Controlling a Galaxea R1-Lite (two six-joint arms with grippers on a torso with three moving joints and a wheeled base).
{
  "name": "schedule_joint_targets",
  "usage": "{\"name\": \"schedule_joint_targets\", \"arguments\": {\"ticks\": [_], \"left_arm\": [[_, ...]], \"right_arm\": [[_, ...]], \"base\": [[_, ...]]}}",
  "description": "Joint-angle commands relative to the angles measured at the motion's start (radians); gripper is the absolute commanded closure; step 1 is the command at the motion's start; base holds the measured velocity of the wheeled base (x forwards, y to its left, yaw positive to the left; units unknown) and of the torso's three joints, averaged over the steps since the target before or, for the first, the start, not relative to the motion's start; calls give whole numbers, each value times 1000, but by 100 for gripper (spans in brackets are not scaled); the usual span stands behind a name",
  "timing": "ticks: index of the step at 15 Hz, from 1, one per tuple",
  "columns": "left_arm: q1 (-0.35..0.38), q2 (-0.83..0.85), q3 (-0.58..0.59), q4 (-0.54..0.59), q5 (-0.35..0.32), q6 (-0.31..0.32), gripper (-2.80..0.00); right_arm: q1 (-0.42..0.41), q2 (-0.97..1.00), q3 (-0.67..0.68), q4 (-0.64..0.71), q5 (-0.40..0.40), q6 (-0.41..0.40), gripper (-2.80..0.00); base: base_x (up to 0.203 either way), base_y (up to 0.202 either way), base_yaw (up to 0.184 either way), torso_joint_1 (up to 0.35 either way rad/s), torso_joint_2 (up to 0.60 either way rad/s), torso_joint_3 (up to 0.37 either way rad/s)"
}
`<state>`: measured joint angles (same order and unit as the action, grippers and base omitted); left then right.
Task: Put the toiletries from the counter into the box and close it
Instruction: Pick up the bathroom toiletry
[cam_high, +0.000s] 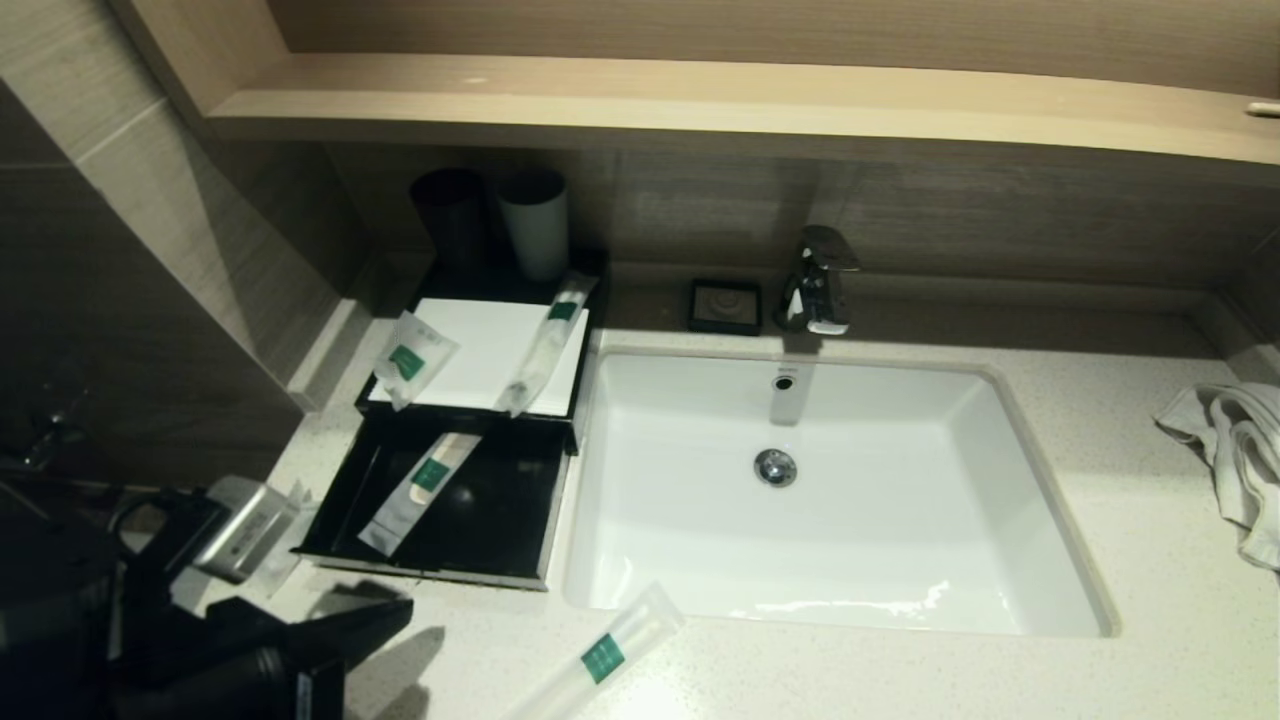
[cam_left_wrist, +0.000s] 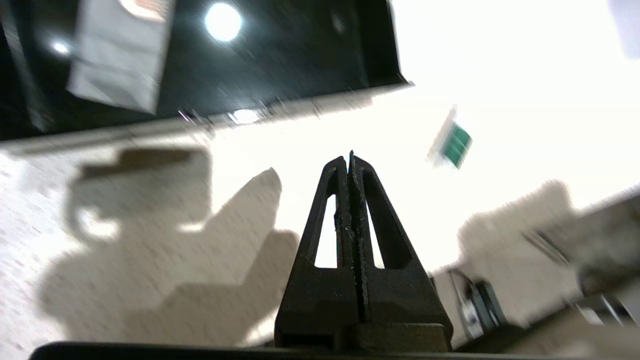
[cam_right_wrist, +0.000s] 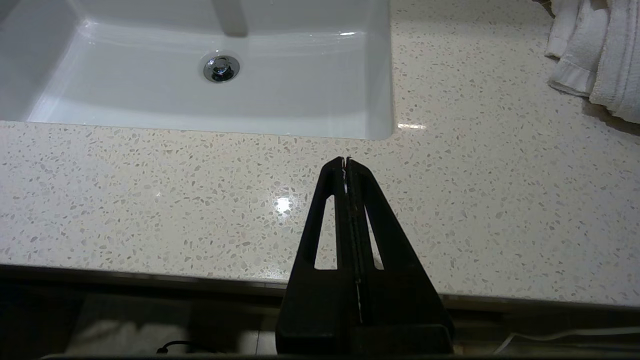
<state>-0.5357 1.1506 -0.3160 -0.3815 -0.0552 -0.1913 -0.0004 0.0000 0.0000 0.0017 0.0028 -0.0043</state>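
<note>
One long packet lies on the counter at the bottom centre of the head view, in front of the basin; its long axis runs diagonally from lower left to upper right. Your left gripper, jaws clenched and empty, sits to its left, just below the open drawer. The right gripper, also clenched, hangs over the counter's front edge. Judge the left arm nearer.

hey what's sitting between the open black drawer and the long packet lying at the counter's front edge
Nothing: in the head view only bare speckled counter separates the drawer from the long packet.
</note>
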Motion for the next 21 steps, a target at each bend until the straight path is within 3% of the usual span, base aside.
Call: {"name": "schedule_joint_targets", "arguments": {"ticks": [1,10,16,21], "left_arm": [[0,-121,0,127,-71,6,0],[-1,-197,216,123,-78,166,0],[-3,-156,226,113,-124,176,0],[-3,-33,231,-29,-122,178,0]], "right_arm": [[0,0,0,0,0,0,0],[0,0,0,0,0,0,0],[-1,0,0,0,0,0,0],[0,0,0,0,0,0,0]], "base": [[0,0,0,0,0,0],[0,0,0,0,0,0],[0,0,0,0,0,0],[0,0,0,0,0,0]]}}
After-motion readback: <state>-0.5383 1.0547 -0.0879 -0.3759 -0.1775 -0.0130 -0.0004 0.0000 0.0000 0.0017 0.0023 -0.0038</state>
